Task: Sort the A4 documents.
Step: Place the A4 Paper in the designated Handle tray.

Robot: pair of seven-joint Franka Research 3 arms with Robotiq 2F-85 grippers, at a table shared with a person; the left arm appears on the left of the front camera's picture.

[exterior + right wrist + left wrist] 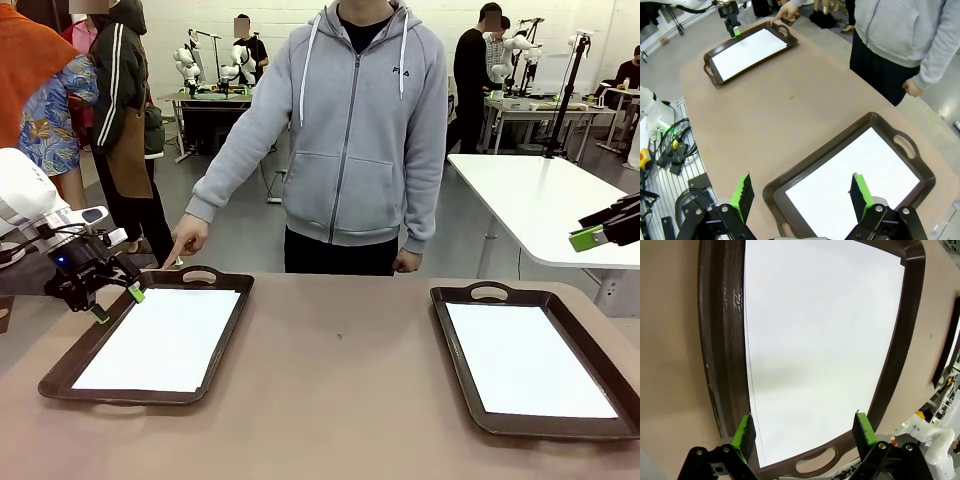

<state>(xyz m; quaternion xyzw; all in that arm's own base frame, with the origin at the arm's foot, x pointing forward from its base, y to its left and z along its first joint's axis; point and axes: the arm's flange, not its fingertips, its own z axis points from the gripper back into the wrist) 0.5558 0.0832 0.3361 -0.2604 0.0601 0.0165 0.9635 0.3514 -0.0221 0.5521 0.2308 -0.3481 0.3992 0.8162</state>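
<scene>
Two dark brown trays sit on the brown surface [340, 400], one near left [60, 375], one near right [455, 360], each holding a blank white A4 sheet [165, 340] [525, 360]. Left end effector [118, 305] hovers with fingers apart over the left tray's far left rim. Right end effector [800, 197], also spread, hangs above the right tray, holding nothing. A person's hand [188, 238] points at the left tray's far left corner. Sorting looks barely started or between moves.

Matt thin white paper sheets [163, 339] in dark brown wood-grain plastic trays [70, 364], slight sheen. Smooth matt tan tabletop [340, 400]. Soft grey cotton-looking hoodie [350, 130].
</scene>
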